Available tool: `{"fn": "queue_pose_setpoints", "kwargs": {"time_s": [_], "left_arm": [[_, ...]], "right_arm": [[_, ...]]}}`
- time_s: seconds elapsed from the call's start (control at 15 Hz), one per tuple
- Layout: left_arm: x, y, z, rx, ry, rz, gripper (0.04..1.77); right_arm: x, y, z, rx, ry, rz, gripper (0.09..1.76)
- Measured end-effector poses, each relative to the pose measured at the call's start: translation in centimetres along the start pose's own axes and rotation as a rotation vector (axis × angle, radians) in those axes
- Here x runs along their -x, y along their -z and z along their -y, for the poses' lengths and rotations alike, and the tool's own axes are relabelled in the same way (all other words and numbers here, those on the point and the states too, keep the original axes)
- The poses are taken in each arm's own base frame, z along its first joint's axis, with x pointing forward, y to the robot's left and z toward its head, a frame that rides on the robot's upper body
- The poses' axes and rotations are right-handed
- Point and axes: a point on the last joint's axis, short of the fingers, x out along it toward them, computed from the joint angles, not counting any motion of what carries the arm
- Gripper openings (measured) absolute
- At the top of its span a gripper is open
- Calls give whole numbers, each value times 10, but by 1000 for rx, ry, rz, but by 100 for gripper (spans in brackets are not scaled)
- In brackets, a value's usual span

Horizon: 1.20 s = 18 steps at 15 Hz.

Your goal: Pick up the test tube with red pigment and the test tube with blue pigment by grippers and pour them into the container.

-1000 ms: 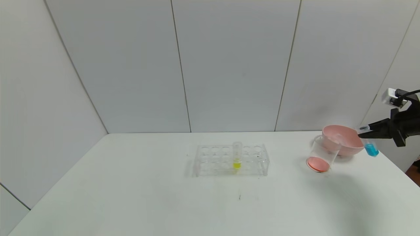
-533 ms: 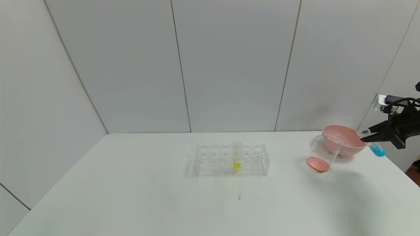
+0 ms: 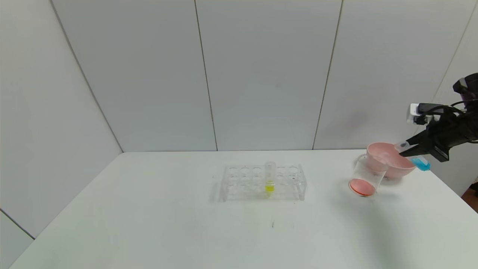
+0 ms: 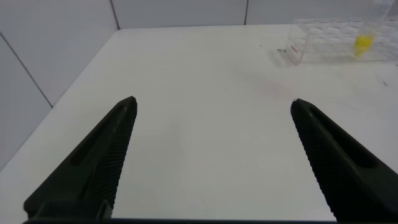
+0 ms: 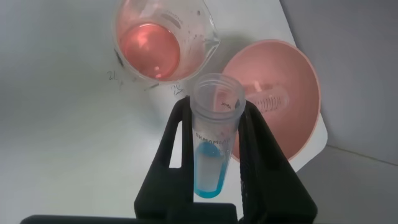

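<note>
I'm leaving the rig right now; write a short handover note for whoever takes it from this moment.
Right tool: shut on the test tube with blue pigment, held tilted in the air over the pink bowl, mouth toward the container.
Left tool: open, idle over bare table.
Done: the container already holds red liquid; a clear tube, seemingly empty, lies in the pink bowl.
Left: tip the blue liquid, all of it in the tube, into the container.
The rack holds only the yellow tube; leave it.
</note>
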Motion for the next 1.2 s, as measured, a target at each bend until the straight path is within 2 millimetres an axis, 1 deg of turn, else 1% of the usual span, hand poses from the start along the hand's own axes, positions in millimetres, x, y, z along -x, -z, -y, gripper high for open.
{"fn": "queue_pose_setpoints", "kwargs": {"time_s": [0.13, 0.4, 0.87, 1.2], "left_arm": [[0, 0, 0, 0, 0, 0, 176], [0, 0, 0, 0, 0, 0, 176], [0, 0, 0, 0, 0, 0, 176], [0, 0, 0, 0, 0, 0, 176]], "right_arm": [[-3, -14, 1, 43, 36, -68, 48], [-18, -36, -4, 111, 57, -117, 48], [-29, -60, -16, 209, 96, -264, 48], [-33, -70, -25, 252, 93, -339, 48]]}}
